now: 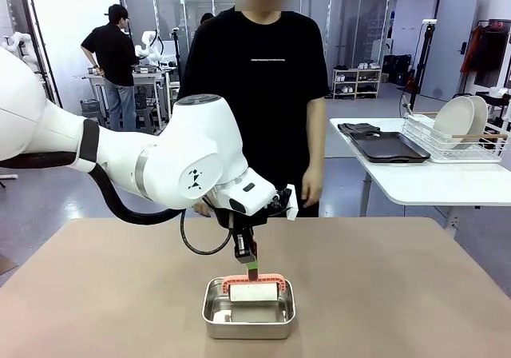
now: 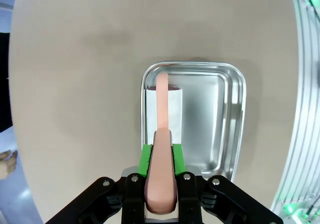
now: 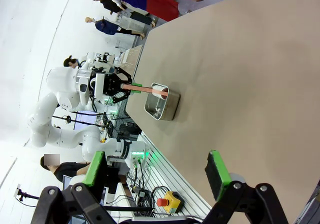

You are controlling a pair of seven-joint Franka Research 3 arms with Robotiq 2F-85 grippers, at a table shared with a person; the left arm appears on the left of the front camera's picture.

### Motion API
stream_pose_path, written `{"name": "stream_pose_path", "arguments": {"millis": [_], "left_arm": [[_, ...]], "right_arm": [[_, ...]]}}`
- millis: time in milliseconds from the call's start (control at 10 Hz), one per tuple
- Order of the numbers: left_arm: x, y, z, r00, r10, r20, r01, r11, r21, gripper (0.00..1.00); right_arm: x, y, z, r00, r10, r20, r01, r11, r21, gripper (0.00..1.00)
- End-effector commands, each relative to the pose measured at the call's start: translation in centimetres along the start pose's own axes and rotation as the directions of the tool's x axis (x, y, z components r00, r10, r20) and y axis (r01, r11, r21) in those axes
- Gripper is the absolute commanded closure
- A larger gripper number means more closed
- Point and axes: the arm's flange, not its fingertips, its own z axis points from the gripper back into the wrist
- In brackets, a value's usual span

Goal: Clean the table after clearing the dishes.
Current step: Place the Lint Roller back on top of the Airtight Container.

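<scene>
From the front, the left gripper (image 1: 252, 272) hangs straight above a steel pan (image 1: 248, 307) near the robot's edge of the table (image 1: 399, 294), its jaws clamped on the pink handle of a wiper (image 1: 254, 286) whose white pad stands in the pan at its far side. The handle arches across the pan side to side, so the tool lies directly below the jaws and the obvious way out is straight up; that is a judgement. A person (image 1: 255, 94) stands at the far edge with hands down. The dishes (image 1: 461, 118) stand in a rack on the smaller white table (image 1: 431, 182), beside a dark tray (image 1: 387, 146), so the clearing looks done and the wiping is not yet begun. In the left wrist view, the handle (image 2: 161, 154) runs away from the camera between the green pads (image 2: 146, 156), and the white pad (image 2: 162, 116) sits against one long wall of the pan (image 2: 227, 119), the rest of the pan bare. In the right wrist view, the right gripper (image 3: 157, 176) stands wide open, holding nothing, well apart from the pan (image 3: 162, 103), so the left arm is much the nearer one.
</scene>
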Motion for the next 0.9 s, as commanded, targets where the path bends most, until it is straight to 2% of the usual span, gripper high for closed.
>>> {"name": "stream_pose_path", "arguments": {"millis": [0, 800], "left_arm": [[-0.7, 0.4, -0.6, 1.0, -0.028, -0.009, 0.029, 0.999, 0.044, 0.79], [-2.0, 0.8, -3.5, 0.995, -0.078, -0.062, 0.08, 0.996, 0.039, 0.79]], "right_arm": [[-0.1, 0.4, -0.1, 1.0, -0.002, 0.007, 0.002, 1.0, -0.008, 0.0], [-0.1, 0.4, -0.1, 1.0, -0.002, 0.007, 0.002, 1.0, -0.008, 0.0]]}}
